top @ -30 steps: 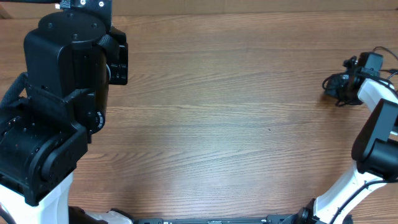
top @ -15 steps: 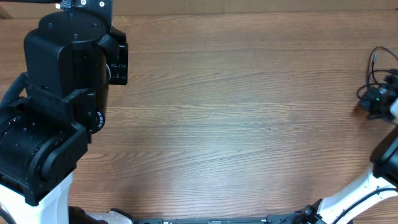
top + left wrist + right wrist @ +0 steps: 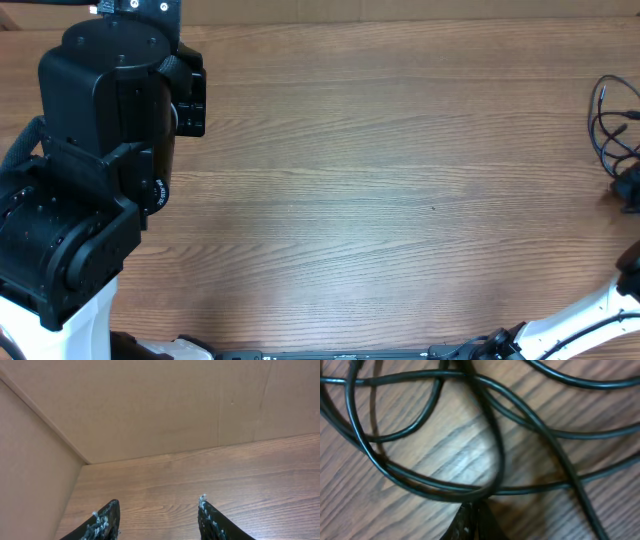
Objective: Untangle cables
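The cables (image 3: 603,125) lie as thin black loose loops at the table's far right edge. In the right wrist view the cables (image 3: 420,480) cross each other in several strands close over the wood. My right gripper (image 3: 476,510) is shut, with one strand pinched at its tips. In the overhead view my right gripper (image 3: 630,188) sits just below the loops, partly cut off by the frame edge. My left gripper (image 3: 157,510) stands open with nothing between its fingers, over bare wood near a corner of the walls. Plug ends show among the loops.
The bulky black left arm (image 3: 100,170) fills the table's left side. Brown cardboard walls (image 3: 150,405) close off the back and left of the wooden table (image 3: 380,200). The right arm's white link (image 3: 570,325) crosses the front right corner.
My right gripper has moved right and toward the front, almost out of the overhead view. The cables went with it and spread from a tight bundle into loose loops. The left arm stayed still.
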Tool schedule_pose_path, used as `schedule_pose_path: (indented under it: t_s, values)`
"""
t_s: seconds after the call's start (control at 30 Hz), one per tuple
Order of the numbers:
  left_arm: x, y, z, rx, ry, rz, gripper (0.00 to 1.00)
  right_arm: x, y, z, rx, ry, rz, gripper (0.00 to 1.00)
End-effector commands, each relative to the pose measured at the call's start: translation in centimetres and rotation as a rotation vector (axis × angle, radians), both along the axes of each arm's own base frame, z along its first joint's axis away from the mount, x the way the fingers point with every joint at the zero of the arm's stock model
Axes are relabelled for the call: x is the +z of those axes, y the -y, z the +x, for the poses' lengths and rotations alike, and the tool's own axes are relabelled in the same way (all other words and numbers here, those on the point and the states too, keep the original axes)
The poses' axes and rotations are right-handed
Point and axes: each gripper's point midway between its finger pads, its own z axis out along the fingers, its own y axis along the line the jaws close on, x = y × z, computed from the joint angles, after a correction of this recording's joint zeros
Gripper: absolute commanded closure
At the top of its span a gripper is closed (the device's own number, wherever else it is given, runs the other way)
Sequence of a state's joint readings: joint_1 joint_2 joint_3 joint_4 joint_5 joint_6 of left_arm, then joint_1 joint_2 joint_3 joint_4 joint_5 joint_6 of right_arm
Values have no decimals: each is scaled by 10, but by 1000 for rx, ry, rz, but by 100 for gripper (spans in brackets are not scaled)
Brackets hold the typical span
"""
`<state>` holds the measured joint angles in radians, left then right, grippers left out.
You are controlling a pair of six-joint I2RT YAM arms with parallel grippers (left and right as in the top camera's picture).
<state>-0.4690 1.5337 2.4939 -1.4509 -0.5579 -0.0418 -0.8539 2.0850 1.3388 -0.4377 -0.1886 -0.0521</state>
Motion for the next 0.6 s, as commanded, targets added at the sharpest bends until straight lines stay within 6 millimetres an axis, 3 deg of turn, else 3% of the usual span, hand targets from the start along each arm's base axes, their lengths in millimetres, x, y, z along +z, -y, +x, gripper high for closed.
schedule_pose_path:
  t_s: [0.0, 0.1, 0.23, 0.43, 0.57]
  values:
    - [1, -1, 1, -3, -2, 18, 50, -9, -18, 9, 38, 23, 64, 96]
    - [0, -1, 1, -3, -3, 18, 51, 2, -35, 26, 92, 58, 75, 96]
    - [-2, -2, -1, -4, -15, 24, 51, 40, -55, 57, 142, 114, 49, 96]
    - [-9, -2, -2, -4, -44, 38, 52, 134, -93, 99, 228, 241, -33, 96]
    - [-14, -1, 0, -4, -63, 48, 52, 186, -122, 113, 286, 326, -60, 96]
